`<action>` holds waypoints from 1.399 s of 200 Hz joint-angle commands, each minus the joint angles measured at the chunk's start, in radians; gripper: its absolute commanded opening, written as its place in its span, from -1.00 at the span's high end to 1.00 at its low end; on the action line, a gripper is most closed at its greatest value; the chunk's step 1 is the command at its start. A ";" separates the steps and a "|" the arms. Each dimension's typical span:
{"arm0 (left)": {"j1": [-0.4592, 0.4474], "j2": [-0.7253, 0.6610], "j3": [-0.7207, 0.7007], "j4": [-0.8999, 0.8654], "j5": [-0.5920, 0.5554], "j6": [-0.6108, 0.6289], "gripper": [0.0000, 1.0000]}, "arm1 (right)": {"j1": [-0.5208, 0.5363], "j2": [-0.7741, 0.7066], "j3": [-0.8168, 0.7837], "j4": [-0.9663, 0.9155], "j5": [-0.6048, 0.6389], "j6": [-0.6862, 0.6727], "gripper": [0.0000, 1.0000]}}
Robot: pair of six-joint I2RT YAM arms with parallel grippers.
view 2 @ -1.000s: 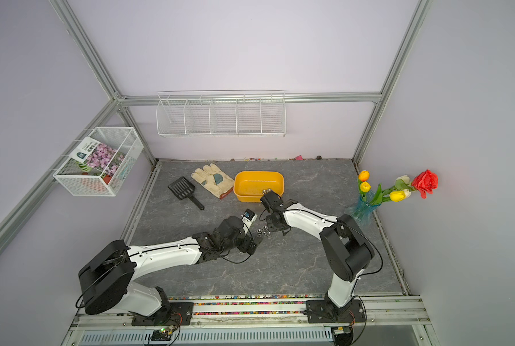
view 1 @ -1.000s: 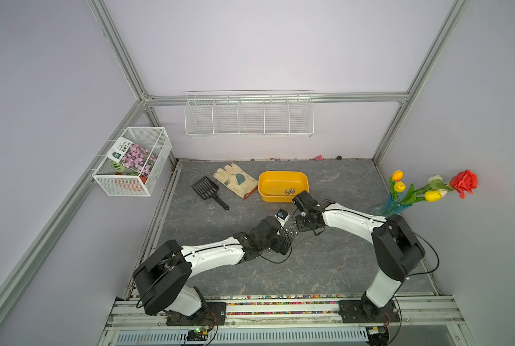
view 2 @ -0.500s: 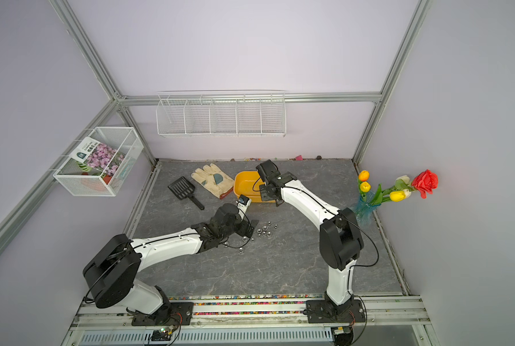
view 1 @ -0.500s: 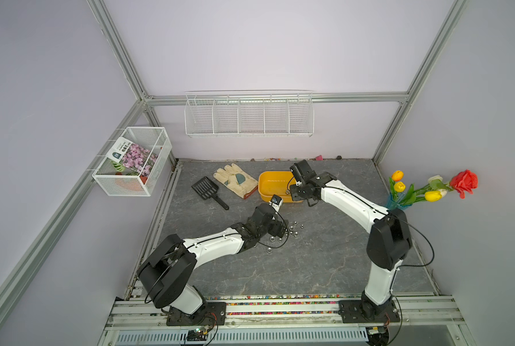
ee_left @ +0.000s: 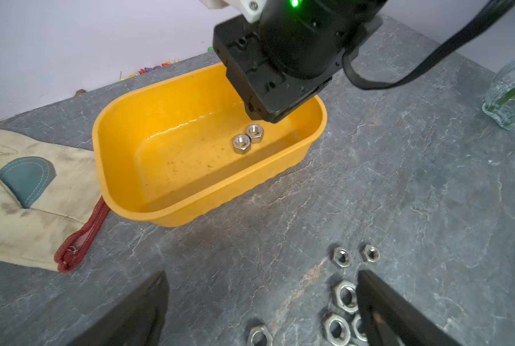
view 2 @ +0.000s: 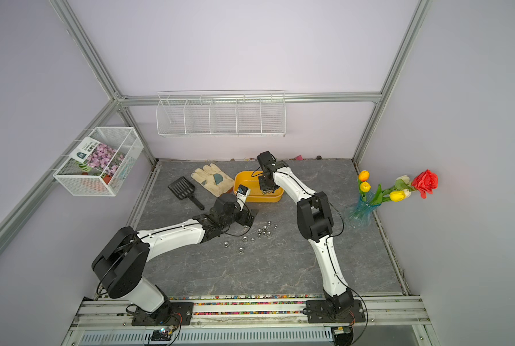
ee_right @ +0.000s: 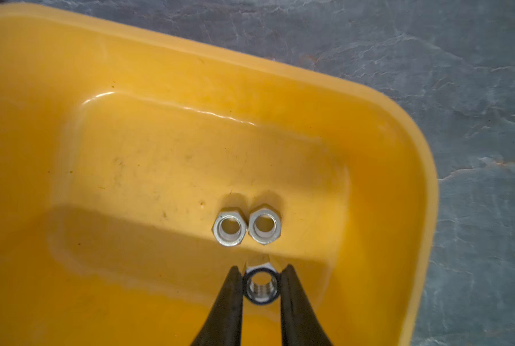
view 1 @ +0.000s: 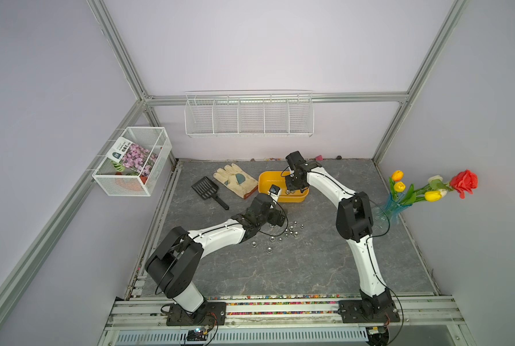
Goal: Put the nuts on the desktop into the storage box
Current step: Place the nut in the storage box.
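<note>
storage box (ee_right: 160,75): yellow plastic, smooth and glossy, bright reflections along the inner edges; small dark specks and fine scratches on its floor.
nuts (ee_right: 229,230): silver metal, shiny faces, fine thread inside the hole.
desktop (ee_left: 400,194): dark grey with a stone look, pale veins, matt.
glove (ee_left: 25,233): cream leather-like cloth, matt, stained; teal patch with stitching; red woven edge.
scoop (view 1: 204,188), left of the frame's middle: black plastic, matt.
rack (view 1: 248,115), upper middle: thin wire, white coating.
basket (view 1: 121,187), at left: fine white mesh.
vase (ee_left: 513,96): clear bluish glass, ribbed, glossy.
</note>
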 commanded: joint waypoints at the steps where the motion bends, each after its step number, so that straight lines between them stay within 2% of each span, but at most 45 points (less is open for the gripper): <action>1: 0.017 0.021 0.024 0.018 0.031 0.009 -1.00 | -0.008 0.039 0.041 -0.032 -0.028 -0.019 0.63; 76: 0.032 0.058 0.045 0.011 0.048 0.008 -1.00 | -0.021 0.116 0.069 -0.022 -0.052 -0.016 0.59; 128: 0.032 0.054 0.042 0.005 0.051 0.007 -1.00 | -0.021 0.116 0.071 -0.025 -0.059 -0.021 0.22; 162: 0.032 0.038 0.035 0.005 0.053 0.008 -1.00 | -0.022 0.083 0.071 -0.028 -0.096 -0.035 0.16; 181: 0.031 0.021 0.030 0.003 0.052 0.011 -1.00 | -0.017 0.037 0.064 -0.031 -0.113 -0.038 0.15; 220: 0.032 -0.026 0.005 0.001 0.040 0.019 -1.00 | 0.015 -0.120 -0.022 -0.011 -0.061 -0.059 0.13; 280: 0.033 -0.071 -0.033 -0.014 0.044 0.010 -1.00 | 0.090 -0.415 -0.402 0.081 0.050 -0.045 0.13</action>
